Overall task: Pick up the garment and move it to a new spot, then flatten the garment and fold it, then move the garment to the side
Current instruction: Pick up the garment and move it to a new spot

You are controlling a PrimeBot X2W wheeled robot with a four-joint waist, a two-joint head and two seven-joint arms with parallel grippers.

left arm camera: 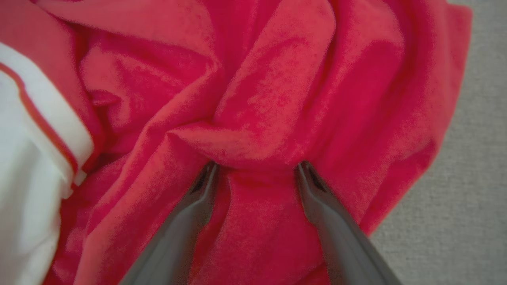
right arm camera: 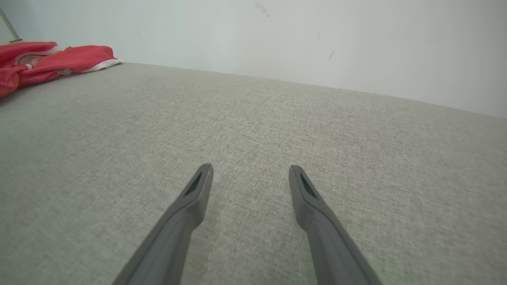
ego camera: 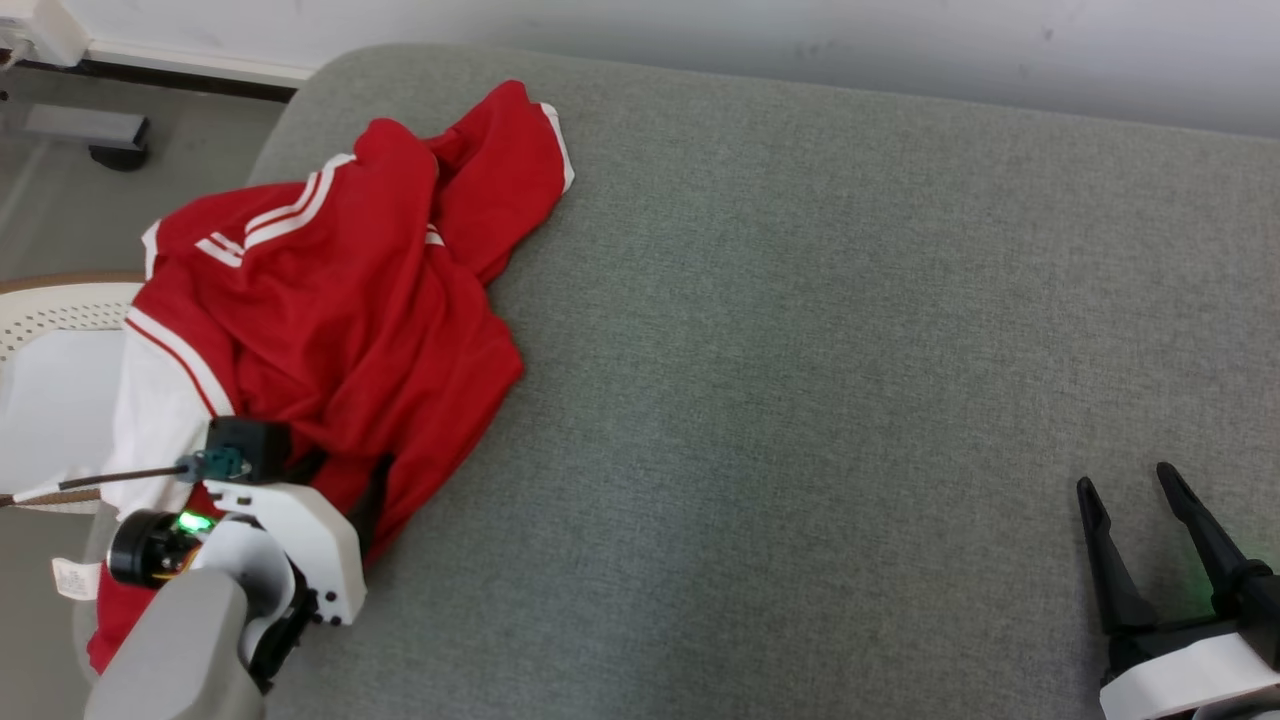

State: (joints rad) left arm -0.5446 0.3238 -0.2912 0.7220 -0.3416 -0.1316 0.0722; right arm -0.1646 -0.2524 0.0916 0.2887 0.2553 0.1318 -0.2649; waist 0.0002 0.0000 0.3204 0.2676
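1. Head view: the red garment (ego camera: 340,300) with white trim lay crumpled at the left end of the grey upholstered surface (ego camera: 800,350), part of it hanging over the left edge beside a white perforated basket (ego camera: 60,305). The left arm (ego camera: 290,560) was over the garment's near edge. The right pincer (ego camera: 1125,480) was at the lower right above bare upholstery, fingers apart, well away from the garment.
2. Left wrist view: the left pincer (left arm camera: 257,170) stood apart, both tips pressed into the red cloth with a raised fold between them. It was not clamped. A white panel with a red stripe lay at the left.
3. Right wrist view: the fingers were spread and holding nothing. The garment lay far off at the upper left, near the wall (right arm camera: 277,35).
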